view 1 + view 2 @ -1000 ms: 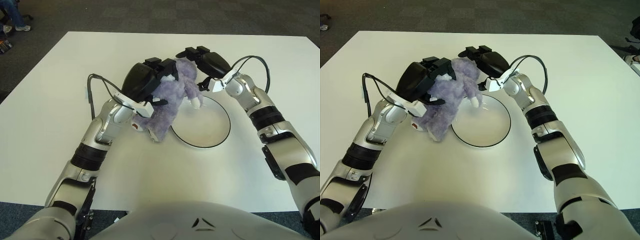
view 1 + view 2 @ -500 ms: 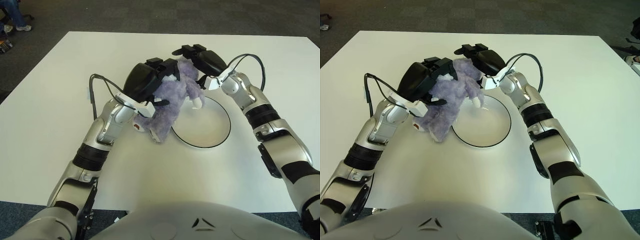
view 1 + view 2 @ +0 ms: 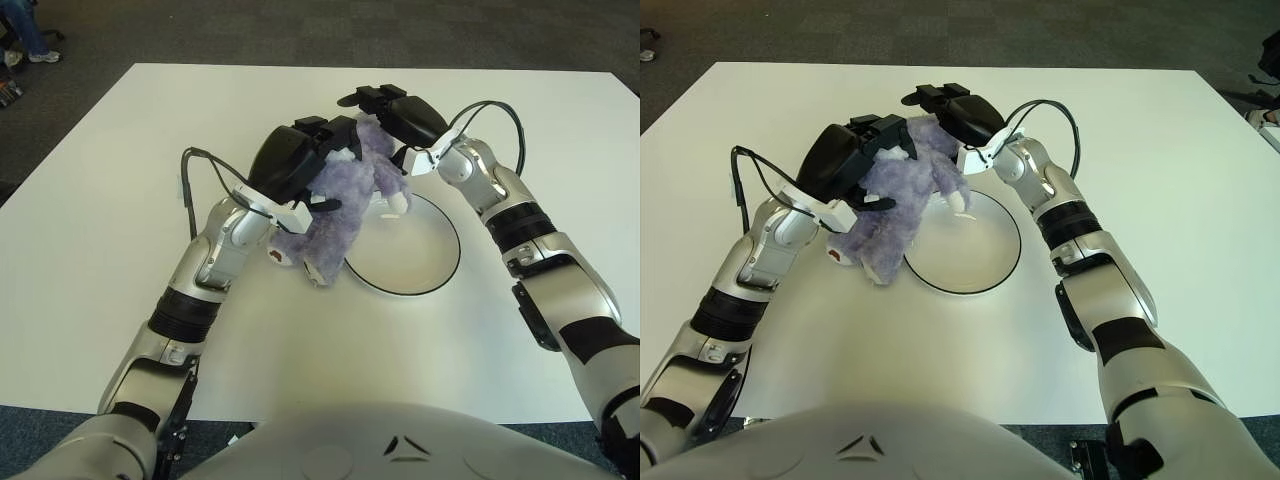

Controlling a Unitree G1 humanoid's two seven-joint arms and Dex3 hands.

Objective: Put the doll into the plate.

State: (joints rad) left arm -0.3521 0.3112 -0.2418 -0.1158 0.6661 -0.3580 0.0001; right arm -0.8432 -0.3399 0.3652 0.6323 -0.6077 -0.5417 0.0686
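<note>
A purple plush doll (image 3: 345, 205) with white paws hangs tilted over the left rim of a white plate (image 3: 425, 262) with a black edge. My left hand (image 3: 300, 165) is shut on the doll's upper left side, covering part of its head. My right hand (image 3: 390, 108) presses against the far right side of the doll's head, its fingers reaching over the top. The doll's lower end (image 3: 875, 262) touches the table just left of the plate.
The plate sits near the middle of a white table (image 3: 120, 200). Dark carpet surrounds the table. A black cable (image 3: 190, 185) loops off my left forearm.
My right hand has moved left and closer onto the doll's head. The doll has stayed almost in place, still held by my left hand.
</note>
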